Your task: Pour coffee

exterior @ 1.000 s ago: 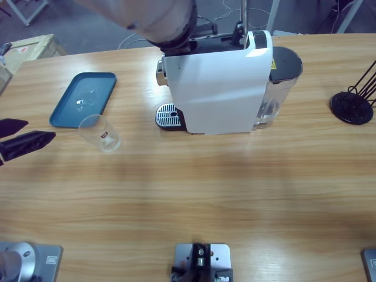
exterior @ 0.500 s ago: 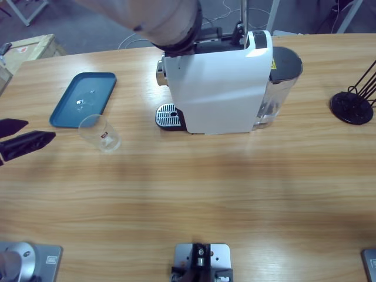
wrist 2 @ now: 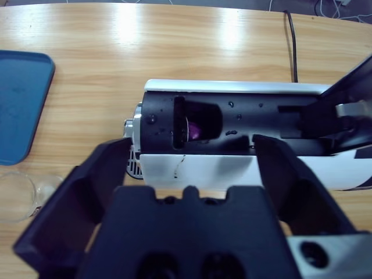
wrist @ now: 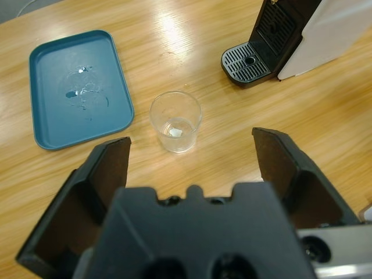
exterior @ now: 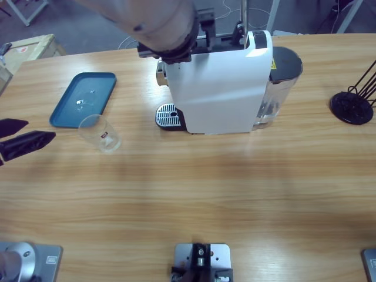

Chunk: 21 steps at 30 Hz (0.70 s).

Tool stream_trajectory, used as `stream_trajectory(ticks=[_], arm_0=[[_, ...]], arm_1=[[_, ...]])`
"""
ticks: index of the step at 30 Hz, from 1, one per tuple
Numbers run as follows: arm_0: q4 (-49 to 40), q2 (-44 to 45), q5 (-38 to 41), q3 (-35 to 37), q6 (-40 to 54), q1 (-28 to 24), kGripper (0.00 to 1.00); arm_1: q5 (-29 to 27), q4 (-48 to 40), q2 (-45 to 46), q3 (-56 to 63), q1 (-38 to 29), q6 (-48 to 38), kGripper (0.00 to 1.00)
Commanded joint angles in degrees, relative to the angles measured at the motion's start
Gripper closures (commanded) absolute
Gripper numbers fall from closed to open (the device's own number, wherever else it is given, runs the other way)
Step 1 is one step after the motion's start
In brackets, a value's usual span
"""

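From my remote station I see the left tool hanging with its two black jaws spread wide and holding nothing, low over the long wooden worktop; in the high view its jaws enter as dark points at the left edge. Ahead of it, between the jaws' line of sight, stands a small clear glass cup, upright on the worktop and apart from the tool; the same cup sits just beside the near corner of a flat teal rectangular tray, which carries a few clear droplets. The cup's bottom shows only a pale glint; whether that is the coffee I cannot tell from here. To the cup's right is a white boxy coffee machine with a black slotted drip grille at its foot and a clear water tank with a dark lid on its far side. The right tool, jaws also wide apart and empty, hovers above the machine's black top, whose open capsule slot shows a purple object inside. A black wire stand sits at the worktop's right end.
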<state>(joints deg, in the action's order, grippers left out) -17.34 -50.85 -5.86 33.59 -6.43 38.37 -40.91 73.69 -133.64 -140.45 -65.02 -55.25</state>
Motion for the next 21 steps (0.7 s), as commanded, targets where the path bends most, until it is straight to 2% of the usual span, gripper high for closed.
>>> stream_trajectory(ticks=[1,5,8,10,12,14,15,17,20,21], arm_0=[[0.57,0.75,-0.2,-2.04,0.54,0.62,0.115],[0.59,0.75,-0.2,-2.04,0.54,0.6,0.115],[0.57,0.75,-0.2,-2.04,0.54,0.64,0.115],[0.59,0.75,-0.29,-2.04,0.54,0.62,0.115],[0.61,0.75,-0.29,-2.04,0.54,0.62,0.115],[0.57,0.7,-0.29,-2.04,0.54,0.62,0.115],[0.55,0.66,-0.29,-2.04,0.54,0.66,0.115],[0.57,0.65,-0.29,-2.04,0.54,0.64,0.115],[0.55,0.44,-0.25,-1.95,0.54,0.64,0.115],[0.57,0.51,-0.2,-2.0,0.54,0.66,0.115]], arm_1=[[3.56,-2.61,4.1,0.7,3.67,6.66,0.025],[6.27,-9.25,9.02,3.32,5.78,12.18,0.026],[7.85,-20.7,17.46,15.5,7.14,15.29,0.023],[11.08,-29.91,24.81,25.65,7.77,17.82,0.018],[18.87,-38.03,32.97,36.02,9.63,20.35,0.0],[31.03,-43.58,41.19,45.88,14.2,23.89,0.0],[37.04,-44.15,46.01,50.61,17.56,25.86,0.0],[45.1,-43.04,54.13,56.94,22.36,30.44,0.017],[56.59,-37.03,63.97,62.23,29.23,37.39,0.4],[60.58,-34.99,65.36,62.65,30.76,40.27,0.603]])
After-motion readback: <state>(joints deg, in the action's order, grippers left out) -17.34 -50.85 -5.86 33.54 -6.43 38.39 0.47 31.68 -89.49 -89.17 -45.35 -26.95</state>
